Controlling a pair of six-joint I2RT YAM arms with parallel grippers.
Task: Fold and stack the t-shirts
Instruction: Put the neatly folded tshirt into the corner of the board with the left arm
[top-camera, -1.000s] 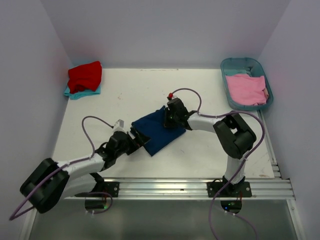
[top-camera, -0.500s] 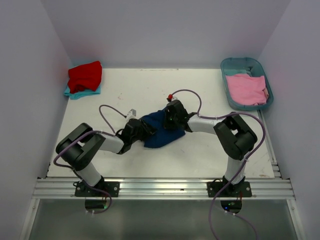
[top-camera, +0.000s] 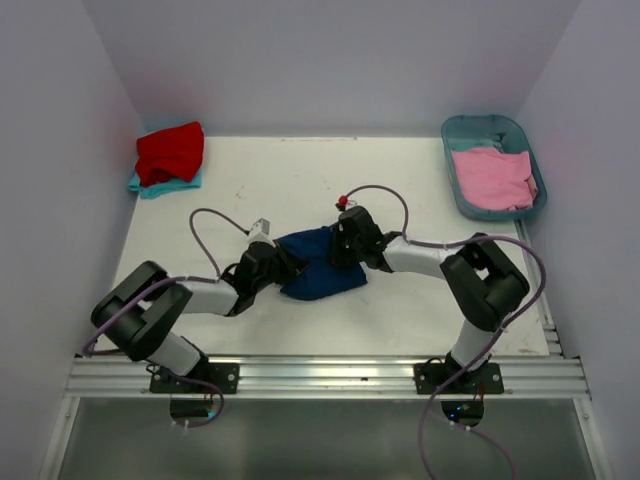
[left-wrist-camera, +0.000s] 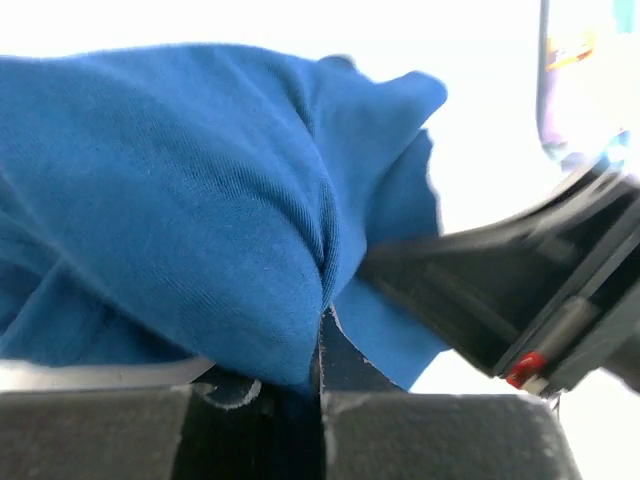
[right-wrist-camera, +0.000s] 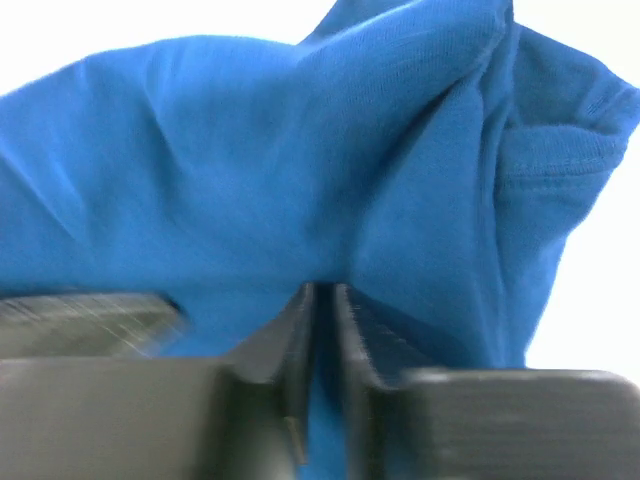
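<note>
the left arm pinches the navy t-shirt (top-camera: 318, 272) near the middle of the table (top-camera: 280, 180).
the left gripper (top-camera: 283, 262) is clamped on the shirt's left edge, its fingers (left-wrist-camera: 440, 440) pressed together with blue cloth caught in the seam. the right gripper (top-camera: 345, 245) is letting go of the far right edge, a thin fold of cloth in its narrow slit. the shirt lies bunched between them. a red t-shirt (top-camera: 170, 152) sits on a teal t-shirt (top-camera: 150, 186) in the far left corner, and a pink t-shirt (top-camera: 492, 178) lies in the tub (top-camera: 465, 128) at far right.
</note>
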